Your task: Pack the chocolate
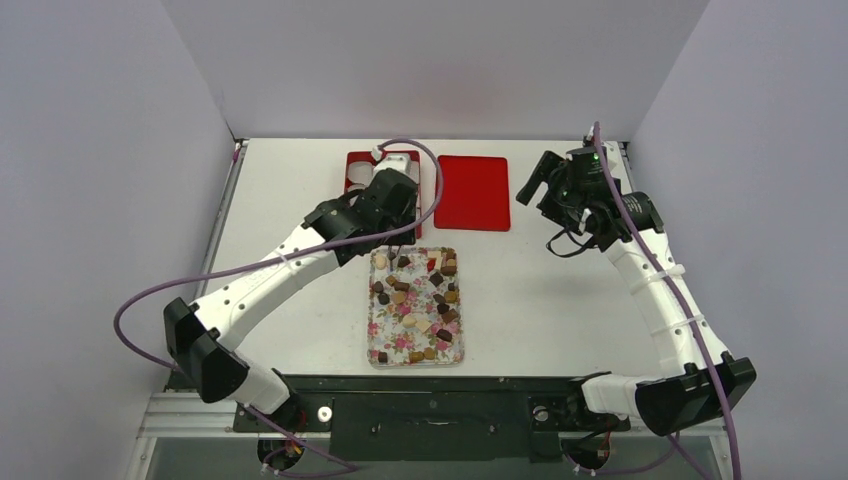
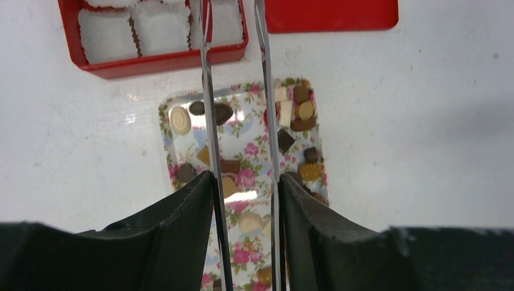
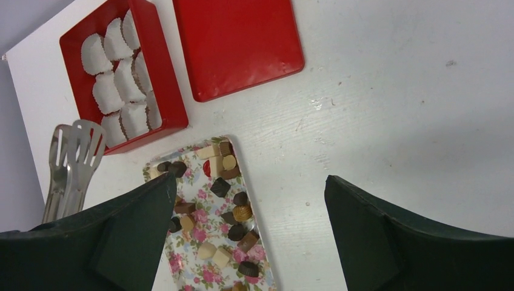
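Observation:
The chocolate [image 1: 415, 290] lies as many small brown, tan and cream pieces on a floral tray [image 1: 372, 345] at the table's middle. My left gripper [image 1: 395, 205] hovers over the tray's far end and is shut on metal tongs [image 2: 206, 91]. The two blades run up between my fingers [image 2: 194, 206] toward the red box [image 2: 157, 60]. Their slotted tips [image 3: 76, 151] show near the box's near end, with no piece visible between them. My right gripper [image 1: 535, 180] hangs open at the back right, holding nothing, and looks down on the chocolate [image 3: 233, 212].
The red box [image 1: 352, 180] holds white paper cups [image 3: 115, 66] that look empty. Its flat red lid [image 1: 473, 192] lies just to its right. White walls close in the table on three sides.

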`<control>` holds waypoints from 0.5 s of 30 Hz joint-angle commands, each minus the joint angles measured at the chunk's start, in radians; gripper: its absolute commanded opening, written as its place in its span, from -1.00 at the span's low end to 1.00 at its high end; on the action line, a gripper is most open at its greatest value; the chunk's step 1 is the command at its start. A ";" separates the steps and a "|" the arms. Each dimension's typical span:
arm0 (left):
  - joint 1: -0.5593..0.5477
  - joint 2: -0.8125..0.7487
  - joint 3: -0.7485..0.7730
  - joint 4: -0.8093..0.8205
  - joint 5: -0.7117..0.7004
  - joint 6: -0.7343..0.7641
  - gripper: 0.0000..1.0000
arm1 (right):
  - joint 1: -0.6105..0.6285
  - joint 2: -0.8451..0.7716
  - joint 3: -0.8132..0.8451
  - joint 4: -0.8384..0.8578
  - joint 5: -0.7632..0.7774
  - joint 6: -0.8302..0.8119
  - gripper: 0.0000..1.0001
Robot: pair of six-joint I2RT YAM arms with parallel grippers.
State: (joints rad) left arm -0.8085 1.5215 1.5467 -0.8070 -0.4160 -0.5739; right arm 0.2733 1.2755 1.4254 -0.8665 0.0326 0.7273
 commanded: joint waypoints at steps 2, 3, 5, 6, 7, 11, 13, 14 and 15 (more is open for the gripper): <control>0.003 -0.139 -0.137 -0.058 0.112 -0.031 -0.23 | -0.008 0.019 0.009 -0.006 -0.054 0.008 0.74; 0.003 -0.165 -0.149 -0.062 0.117 -0.035 -0.23 | -0.007 0.023 0.008 -0.006 -0.059 0.008 0.74; 0.002 -0.196 -0.201 -0.074 0.132 -0.048 -0.23 | -0.007 0.025 0.010 -0.007 -0.065 0.006 0.73; 0.002 -0.205 -0.213 -0.076 0.147 -0.055 -0.23 | -0.007 0.025 0.011 -0.006 -0.067 0.005 0.73; 0.001 -0.215 -0.237 -0.075 0.156 -0.058 -0.23 | -0.006 0.026 0.011 -0.006 -0.071 0.002 0.73; -0.014 -0.233 -0.277 -0.101 0.183 -0.082 -0.24 | -0.004 0.028 0.003 -0.006 -0.079 -0.001 0.72; -0.024 -0.244 -0.286 -0.122 0.186 -0.090 -0.24 | -0.001 0.028 -0.001 -0.005 -0.078 -0.001 0.72; -0.027 -0.251 -0.289 -0.128 0.190 -0.092 -0.24 | 0.000 0.030 -0.004 -0.005 -0.078 0.002 0.72; -0.029 -0.253 -0.296 -0.136 0.202 -0.094 -0.24 | 0.004 0.031 -0.005 -0.003 -0.079 0.002 0.72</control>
State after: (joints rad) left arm -0.8230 1.3197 1.2572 -0.9157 -0.2531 -0.6434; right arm 0.2695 1.3071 1.4235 -0.8768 -0.0360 0.7273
